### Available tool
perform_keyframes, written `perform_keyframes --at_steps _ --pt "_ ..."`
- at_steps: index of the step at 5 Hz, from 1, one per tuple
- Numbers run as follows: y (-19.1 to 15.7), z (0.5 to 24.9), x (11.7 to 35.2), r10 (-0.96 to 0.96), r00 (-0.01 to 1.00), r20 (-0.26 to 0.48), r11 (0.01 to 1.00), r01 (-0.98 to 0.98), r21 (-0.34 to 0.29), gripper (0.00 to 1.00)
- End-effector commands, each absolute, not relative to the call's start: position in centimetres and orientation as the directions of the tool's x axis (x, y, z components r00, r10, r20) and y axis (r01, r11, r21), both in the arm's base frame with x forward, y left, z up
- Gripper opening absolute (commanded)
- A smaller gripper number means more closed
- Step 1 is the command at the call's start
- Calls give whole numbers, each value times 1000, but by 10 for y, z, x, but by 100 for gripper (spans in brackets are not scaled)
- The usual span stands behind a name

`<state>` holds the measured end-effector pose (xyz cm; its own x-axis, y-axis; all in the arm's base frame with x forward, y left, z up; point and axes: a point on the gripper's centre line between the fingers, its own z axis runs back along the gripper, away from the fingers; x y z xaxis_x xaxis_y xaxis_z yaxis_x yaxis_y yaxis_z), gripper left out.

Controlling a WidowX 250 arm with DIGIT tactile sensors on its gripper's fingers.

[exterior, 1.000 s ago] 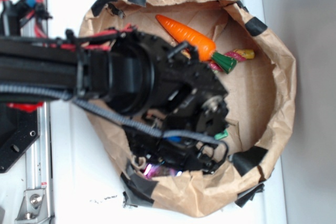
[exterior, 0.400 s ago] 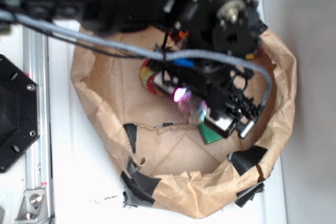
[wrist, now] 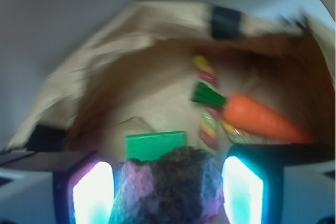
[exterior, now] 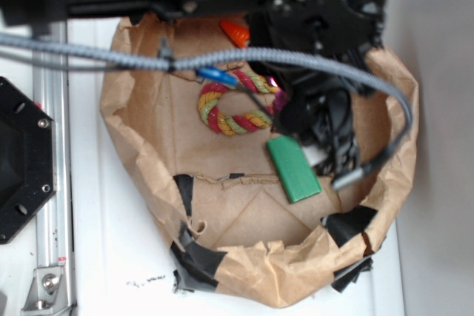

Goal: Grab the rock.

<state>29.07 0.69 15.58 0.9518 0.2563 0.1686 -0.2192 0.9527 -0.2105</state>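
The rock (wrist: 173, 184) is dark and rough, tinted pink and blue by the finger lights. It sits gripped between my gripper's (wrist: 167, 182) two glowing fingers at the bottom of the wrist view, above the bag floor. In the exterior view my gripper (exterior: 318, 120) hangs over the right half of the brown paper bag (exterior: 259, 279), and the arm body hides the rock there.
Inside the bag lie a green block (exterior: 294, 168), a coloured rope ring (exterior: 229, 105) and an orange carrot (exterior: 235, 31), mostly under the arm. In the wrist view the carrot (wrist: 262, 119) and the rope (wrist: 207, 124) lie ahead. The bag's crumpled walls surround the gripper.
The arm has moved a short way across the bag, carrying the rock. The rope ring and green block are uncovered; the carrot is now mostly hidden.
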Motion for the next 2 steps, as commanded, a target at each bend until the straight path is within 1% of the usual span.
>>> perform_keyframes --at_steps 1,2 --pt "3 193 277 18 962 272 989 23 -144 0" --pt "4 190 275 8 965 262 992 26 -126 0"
